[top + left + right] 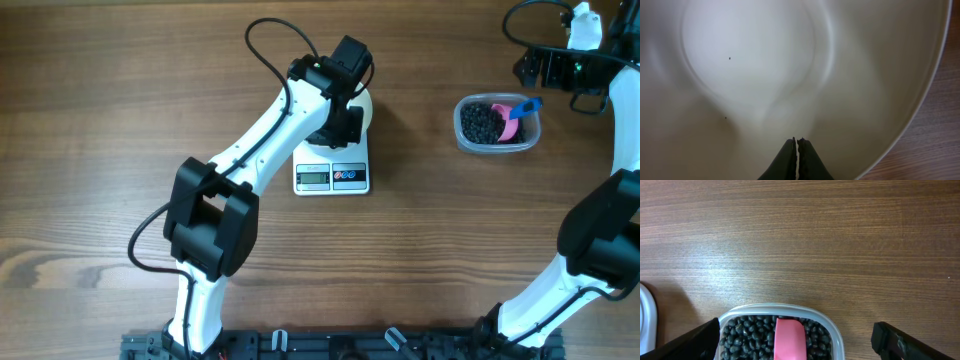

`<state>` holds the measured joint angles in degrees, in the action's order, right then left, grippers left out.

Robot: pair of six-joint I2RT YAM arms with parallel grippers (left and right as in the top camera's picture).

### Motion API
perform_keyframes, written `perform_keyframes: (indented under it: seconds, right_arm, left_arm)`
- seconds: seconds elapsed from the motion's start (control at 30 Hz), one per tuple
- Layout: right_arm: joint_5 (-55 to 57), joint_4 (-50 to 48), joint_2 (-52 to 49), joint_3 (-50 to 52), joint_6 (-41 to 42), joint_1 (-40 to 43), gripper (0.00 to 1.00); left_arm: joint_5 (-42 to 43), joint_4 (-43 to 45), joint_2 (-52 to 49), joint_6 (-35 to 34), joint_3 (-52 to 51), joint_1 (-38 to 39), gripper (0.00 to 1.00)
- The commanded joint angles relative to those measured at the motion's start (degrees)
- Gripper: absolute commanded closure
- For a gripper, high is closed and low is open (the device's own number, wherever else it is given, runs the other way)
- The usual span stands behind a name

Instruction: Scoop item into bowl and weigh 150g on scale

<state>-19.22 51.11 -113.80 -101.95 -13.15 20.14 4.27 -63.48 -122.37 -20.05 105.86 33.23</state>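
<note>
Left end effector [798,150]: tips pressed together, nothing seen between them. Whether they pinch a rim I cannot tell. Directly ahead and under it is the bowl [755,60], white, its inside bare but for two dark specks. No beans in it yet. From overhead the bowl sits at the far end of the scale [332,176]; the arm hides the contact.

Right end effector [796,330]: spread wide, holding nothing, its fingers [690,340] standing either side of the clear tub [832,330]. Just ahead, between them, lies the pink scoop [788,342] on the heap of black beans [747,332]. The scoop's long axis points straight back at this end effector, so the jaws would close across its width. Beyond the tub there is bare table [800,230].

Judgement: the scooping falls to the right arm, which is far nearer the tub. The left is well apart, over the bowl. The next move calls for a descent onto the handle end, and a grab too low would catch beans.
</note>
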Motion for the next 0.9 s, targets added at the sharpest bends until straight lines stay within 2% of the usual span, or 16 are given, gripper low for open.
perform_keyframes:
  seconds: [0.0, 0.17, 0.27, 0.47, 0.57, 0.6, 0.63, 0.67, 0.7, 0.87]
  right_arm:
    - [0.17, -0.13, -0.96, -1.09, -0.20, -0.24, 0.00]
    - [0.17, -0.13, -0.96, -1.09, -0.20, -0.24, 0.00]
    - [0.17, -0.13, -0.96, -1.09, -0.17, -0.26, 0.00]
    - [0.17, -0.13, -0.96, -1.09, -0.20, -0.26, 0.00]
    - [0.17, -0.13, -0.96, -1.09, -0.20, -0.26, 0.00]
    - [0.15, -0.13, -0.96, -1.09, -0.17, -0.26, 0.00]
    - [0.17, -0.13, -0.96, -1.09, -0.20, -0.26, 0.00]
    - [0.17, -0.13, -0.96, -1.09, -0.17, -0.26, 0.00]
    - [0.17, -0.13, -0.96, -1.09, -0.20, -0.26, 0.00]
    - [0.17, -0.13, -0.96, -1.09, -0.17, -0.26, 0.00]
  left_arm:
    - [0.66, -0.26, -0.28, 0.09, 0.07, 0.70, 0.92]
    - [0.61, 0.04, -0.22, 0.11, 0.13, 0.74, 0.90]
    - [0.00, 0.22, 0.15, 0.11, 2.12, -0.44, 0.95]
    - [-0.31, -3.93, 6.27, 0.37, 12.28, -6.80, 0.96]
    - [-4.79, -9.49, 12.61, 1.42, 13.14, -12.02, 0.95]
    - [-5.66, -11.56, 14.25, 1.42, 13.14, -13.94, 0.90]
    - [-6.08, -14.10, 15.93, 1.42, 13.14, -16.39, 0.76]
    - [-6.12, -16.61, 17.07, 1.42, 13.14, -18.69, 0.50]
    - [-6.12, -20.06, 17.84, 1.66, 13.14, -21.49, 0.00]
    - [-7.93, -30.93, 17.99, 1.57, 12.87, -32.06, 0.00]
